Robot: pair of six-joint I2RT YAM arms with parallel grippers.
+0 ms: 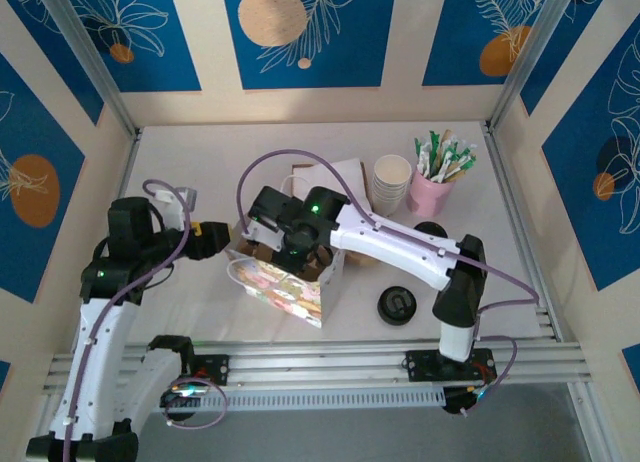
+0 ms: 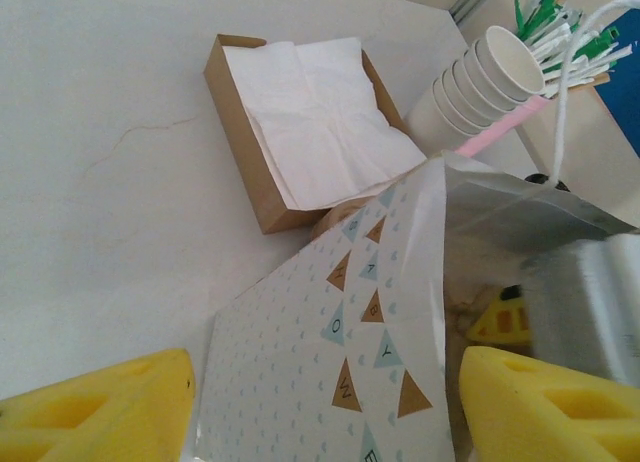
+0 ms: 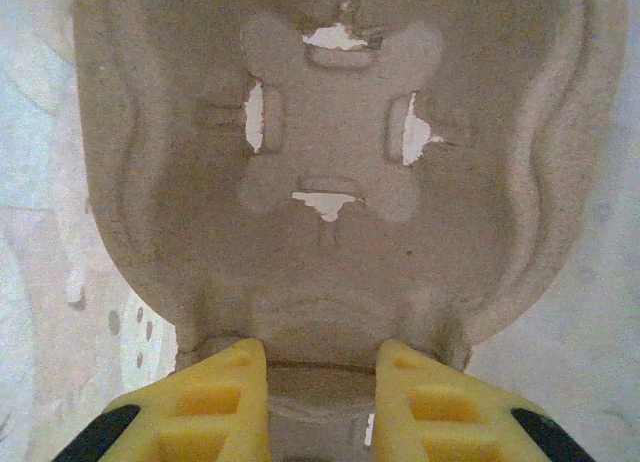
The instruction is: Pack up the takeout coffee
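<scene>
Cup carrier [image 3: 340,182]: brown moulded pulp. The right wrist view looks into one well with its cross-shaped base and four small tears. The right gripper [image 3: 320,402] is clamped on the carrier's near rim, one yellow finger on each side. Pale bag lining shows on both sides, so the carrier sits in the mouth of the gift bag [image 1: 285,290].

In the top view the right arm lies across that mouth and covers most of the carrier, leaving brown slivers.

Left gripper [image 2: 328,382]: fingers set apart, with the bag's side panel seen beyond them, not between the pads; it holds nothing.

The left wrist view shows bunting on the bag. The pennant letters read "BABY", then "O W E", with the rest cut off.

Behind the bag is a brown box [image 2: 240,132] with white napkins [image 2: 320,112]. Just beside it are stacked paper cups [image 2: 480,77], then a pink cup [image 1: 432,194] of green-and-white stirrers [image 1: 445,157]. A black lid [image 1: 396,305] lies on the table [image 1: 200,312] right of the bag.
</scene>
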